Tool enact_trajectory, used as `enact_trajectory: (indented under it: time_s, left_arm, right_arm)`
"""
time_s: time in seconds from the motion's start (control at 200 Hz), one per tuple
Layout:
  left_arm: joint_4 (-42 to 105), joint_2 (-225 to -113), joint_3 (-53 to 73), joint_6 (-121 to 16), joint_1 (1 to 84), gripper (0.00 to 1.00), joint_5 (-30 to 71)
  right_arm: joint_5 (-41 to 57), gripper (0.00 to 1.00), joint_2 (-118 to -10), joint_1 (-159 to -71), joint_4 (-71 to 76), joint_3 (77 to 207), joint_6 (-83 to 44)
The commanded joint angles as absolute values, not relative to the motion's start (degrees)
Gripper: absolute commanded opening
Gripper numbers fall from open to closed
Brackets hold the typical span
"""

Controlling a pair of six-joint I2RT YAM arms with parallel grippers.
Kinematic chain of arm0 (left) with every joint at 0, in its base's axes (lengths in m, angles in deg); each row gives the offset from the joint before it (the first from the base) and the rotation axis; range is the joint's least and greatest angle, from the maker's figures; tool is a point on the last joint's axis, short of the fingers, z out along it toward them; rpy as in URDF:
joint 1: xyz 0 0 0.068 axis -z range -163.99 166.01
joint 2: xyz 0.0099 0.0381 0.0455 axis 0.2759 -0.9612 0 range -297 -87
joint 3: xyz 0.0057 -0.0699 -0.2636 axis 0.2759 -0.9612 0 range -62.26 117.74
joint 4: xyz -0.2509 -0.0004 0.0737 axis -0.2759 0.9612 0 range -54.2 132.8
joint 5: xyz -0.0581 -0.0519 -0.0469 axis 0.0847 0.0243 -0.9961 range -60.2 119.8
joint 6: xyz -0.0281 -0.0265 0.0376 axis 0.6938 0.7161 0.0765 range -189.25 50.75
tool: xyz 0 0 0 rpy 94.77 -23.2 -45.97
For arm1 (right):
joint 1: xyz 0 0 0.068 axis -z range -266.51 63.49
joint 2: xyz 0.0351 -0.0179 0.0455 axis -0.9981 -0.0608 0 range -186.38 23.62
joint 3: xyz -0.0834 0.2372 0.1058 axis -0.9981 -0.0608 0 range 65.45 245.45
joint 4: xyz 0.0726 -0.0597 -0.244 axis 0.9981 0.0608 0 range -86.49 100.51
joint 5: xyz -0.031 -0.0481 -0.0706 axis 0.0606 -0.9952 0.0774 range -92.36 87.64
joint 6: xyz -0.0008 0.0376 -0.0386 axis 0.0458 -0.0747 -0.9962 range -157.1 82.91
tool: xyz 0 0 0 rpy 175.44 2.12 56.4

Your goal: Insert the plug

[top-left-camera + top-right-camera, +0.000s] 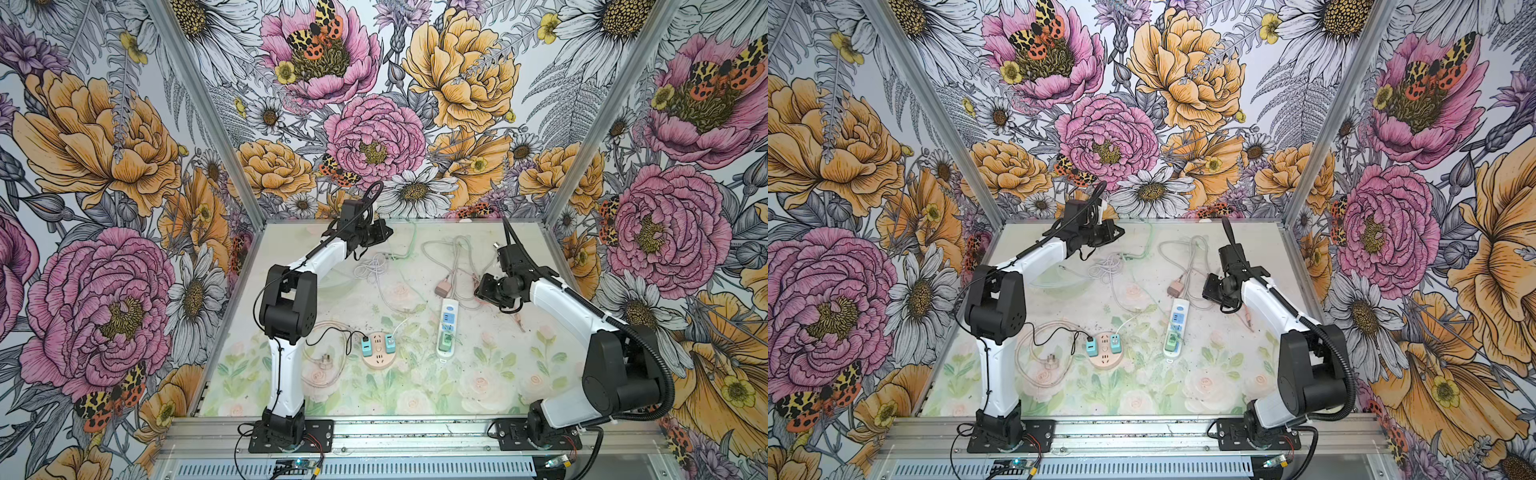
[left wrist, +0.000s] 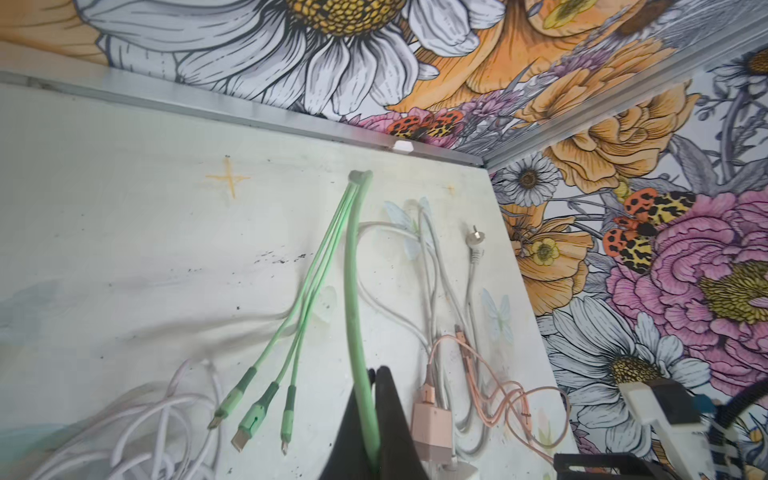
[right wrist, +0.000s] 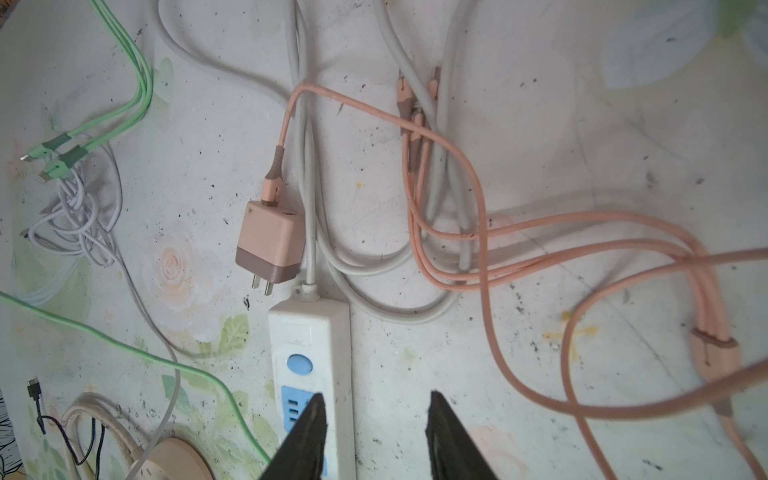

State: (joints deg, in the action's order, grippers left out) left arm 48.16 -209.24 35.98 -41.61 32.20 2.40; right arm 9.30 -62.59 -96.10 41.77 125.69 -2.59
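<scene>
Hovering right gripper (image 3: 376, 395), jaws apart, over strip (image 3: 309, 324) near pink plug (image 3: 270, 239); only left wrist view shows left gripper (image 2: 377, 370) clamped on green cable (image 2: 351, 270).

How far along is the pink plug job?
Done: a green charger sits in the white power strip. In hand: the right gripper hangs open over the strip, holding nothing. Remaining: the pink charger lies unplugged beside the strip's cord end, to be grasped and inserted.
</scene>
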Motion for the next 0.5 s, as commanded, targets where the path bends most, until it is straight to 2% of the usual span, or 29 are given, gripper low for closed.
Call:
enact_trajectory:
  time_s: [0.0,0.26,0.495]
  left_arm:
    - [46.6,-209.5,37.2,-41.3,29.5,0.0,5.6]
    - [48.3,-217.0,47.1,-39.2,30.8,0.0,2.0]
    - [54.1,-226.0,56.4,-35.5,34.9,0.0,9.8]
  right_arm:
    - [8.2,0.41,-61.5,-96.5,40.9,126.9,-2.2]
    - [7.8,0.41,-63.7,-97.5,40.9,127.6,-1.9]
    - [7.8,0.41,-65.1,-98.3,40.9,128.7,-2.2]
